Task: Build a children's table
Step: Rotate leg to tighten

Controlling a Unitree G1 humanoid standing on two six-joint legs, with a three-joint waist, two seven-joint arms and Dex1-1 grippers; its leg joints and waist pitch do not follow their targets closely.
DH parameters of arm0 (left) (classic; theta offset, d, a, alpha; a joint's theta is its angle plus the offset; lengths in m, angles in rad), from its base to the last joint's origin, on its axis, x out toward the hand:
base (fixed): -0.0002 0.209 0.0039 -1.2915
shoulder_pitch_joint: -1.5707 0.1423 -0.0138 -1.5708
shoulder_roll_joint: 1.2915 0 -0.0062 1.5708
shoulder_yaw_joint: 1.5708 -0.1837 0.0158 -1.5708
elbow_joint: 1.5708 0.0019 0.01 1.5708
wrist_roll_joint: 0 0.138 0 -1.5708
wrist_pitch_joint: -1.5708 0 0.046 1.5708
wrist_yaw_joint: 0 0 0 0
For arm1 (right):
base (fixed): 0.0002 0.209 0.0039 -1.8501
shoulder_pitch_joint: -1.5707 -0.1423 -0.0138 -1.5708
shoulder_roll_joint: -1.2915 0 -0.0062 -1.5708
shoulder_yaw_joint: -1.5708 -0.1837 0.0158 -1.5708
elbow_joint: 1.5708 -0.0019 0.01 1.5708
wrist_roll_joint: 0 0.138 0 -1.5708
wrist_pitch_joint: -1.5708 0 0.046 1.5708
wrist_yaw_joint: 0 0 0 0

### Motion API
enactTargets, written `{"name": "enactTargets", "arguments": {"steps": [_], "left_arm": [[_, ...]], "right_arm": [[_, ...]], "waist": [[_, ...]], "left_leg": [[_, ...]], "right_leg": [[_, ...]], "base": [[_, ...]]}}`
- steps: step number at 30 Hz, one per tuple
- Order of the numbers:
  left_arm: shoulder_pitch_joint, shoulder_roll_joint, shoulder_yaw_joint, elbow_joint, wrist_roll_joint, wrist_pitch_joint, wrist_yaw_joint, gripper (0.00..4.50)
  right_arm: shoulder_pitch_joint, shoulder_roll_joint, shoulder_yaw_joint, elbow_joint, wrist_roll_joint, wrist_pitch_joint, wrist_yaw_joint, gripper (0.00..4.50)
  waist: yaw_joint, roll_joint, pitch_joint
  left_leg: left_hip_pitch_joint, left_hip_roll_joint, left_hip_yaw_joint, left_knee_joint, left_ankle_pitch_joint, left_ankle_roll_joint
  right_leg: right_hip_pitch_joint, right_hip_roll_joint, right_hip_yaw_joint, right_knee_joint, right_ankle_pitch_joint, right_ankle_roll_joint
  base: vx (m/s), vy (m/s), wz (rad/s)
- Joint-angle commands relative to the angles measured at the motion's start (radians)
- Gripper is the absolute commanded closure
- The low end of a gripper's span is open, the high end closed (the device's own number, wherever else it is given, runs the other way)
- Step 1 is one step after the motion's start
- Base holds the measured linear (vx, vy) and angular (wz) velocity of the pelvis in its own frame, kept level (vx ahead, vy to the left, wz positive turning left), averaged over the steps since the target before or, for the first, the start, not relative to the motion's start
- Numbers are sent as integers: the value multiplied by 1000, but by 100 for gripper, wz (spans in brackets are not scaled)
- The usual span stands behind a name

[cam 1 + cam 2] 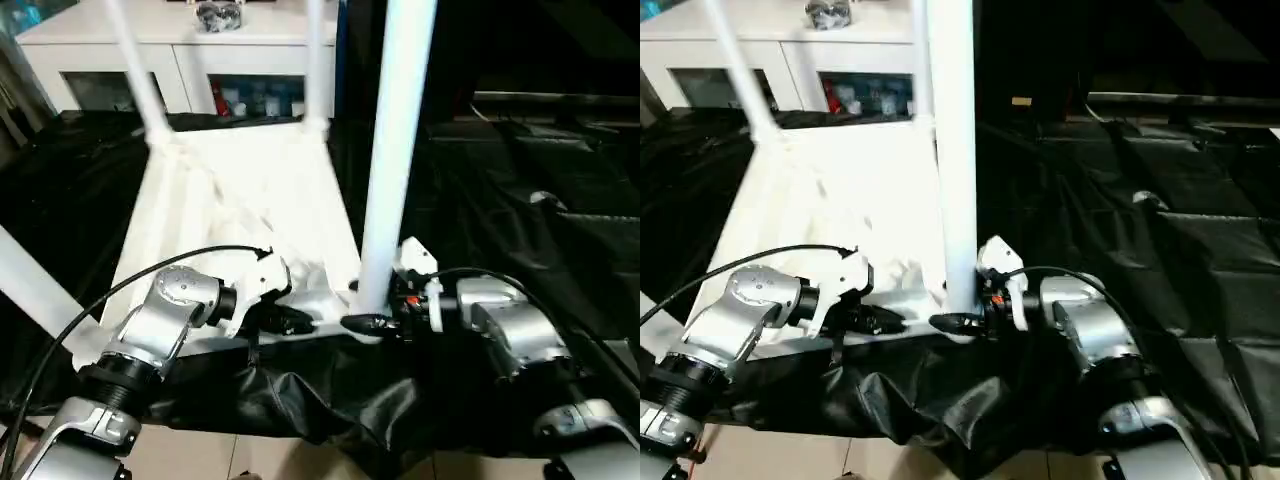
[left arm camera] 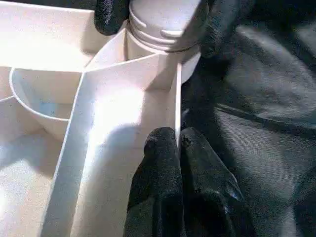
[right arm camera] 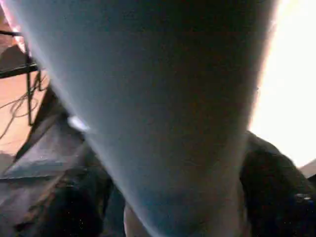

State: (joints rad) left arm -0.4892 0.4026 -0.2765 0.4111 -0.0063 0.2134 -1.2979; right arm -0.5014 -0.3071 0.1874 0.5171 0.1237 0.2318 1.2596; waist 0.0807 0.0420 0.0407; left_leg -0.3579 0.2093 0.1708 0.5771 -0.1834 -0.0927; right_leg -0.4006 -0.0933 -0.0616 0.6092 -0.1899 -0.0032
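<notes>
The white tabletop (image 1: pixel 250 190) lies upside down on black cloth, ribs up. White legs stand in its corner sockets: two at the far corners (image 1: pixel 140 70) (image 1: pixel 317 60), one at the near left (image 1: pixel 30 280), and one at the near right (image 1: pixel 395 150). My left gripper (image 2: pixel 178 138) is shut on the thin near rim wall (image 2: pixel 177 98), just beside the near right socket. My right gripper (image 1: pixel 365 318) grips the base of the near right leg (image 2: pixel 163 19), one black finger (image 2: pixel 111 15) on each side. In the right wrist view that leg (image 3: pixel 163 123) stands close between the fingers (image 3: pixel 64 202).
A white cabinet with glass doors (image 1: pixel 120 50) stands behind the tabletop. Crumpled black cloth (image 1: pixel 520 200) covers the surface to the right and hangs over the near edge. A black cable (image 1: pixel 120 285) loops over my left forearm. Tiled floor (image 1: pixel 220 455) shows below.
</notes>
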Motion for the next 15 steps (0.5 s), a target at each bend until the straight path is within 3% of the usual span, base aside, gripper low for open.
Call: {"name": "enactTargets", "arguments": {"steps": [1,6,10,12,15], "left_arm": [[-37,-38,-35,-4,-13,-14,13,450],[-38,-46,-37,-7,-15,-8,7,450],[-35,-57,-31,-10,-23,1,15,450],[-37,-78,-8,-10,-29,19,63,450],[-53,-125,24,6,-19,38,171,450]], "right_arm": [[21,35,102,-44,21,38,85,143],[24,33,103,-64,30,64,89,173],[29,37,94,-67,31,79,84,183],[20,69,64,-28,16,53,6,184],[-15,139,9,77,-30,0,-211,185]], "waist": [[-5,1,-55],[1,2,-56],[1,-4,-56],[2,-3,-56],[-5,-12,-50]], "left_leg": [[4,16,6,-68,-242,46],[4,16,6,-68,-232,40],[3,15,6,-67,-228,41],[3,15,6,-68,-226,41],[2,12,5,-70,-244,22]], "right_leg": [[49,-36,35,-74,-186,-244],[50,-35,35,-73,-178,-240],[49,-36,34,-73,-182,-239],[49,-37,34,-74,-191,-237],[44,-42,35,-81,-276,-218]], "base": [[0,0,0],[0,0,0],[0,0,0],[0,0,0],[0,0,0]]}}
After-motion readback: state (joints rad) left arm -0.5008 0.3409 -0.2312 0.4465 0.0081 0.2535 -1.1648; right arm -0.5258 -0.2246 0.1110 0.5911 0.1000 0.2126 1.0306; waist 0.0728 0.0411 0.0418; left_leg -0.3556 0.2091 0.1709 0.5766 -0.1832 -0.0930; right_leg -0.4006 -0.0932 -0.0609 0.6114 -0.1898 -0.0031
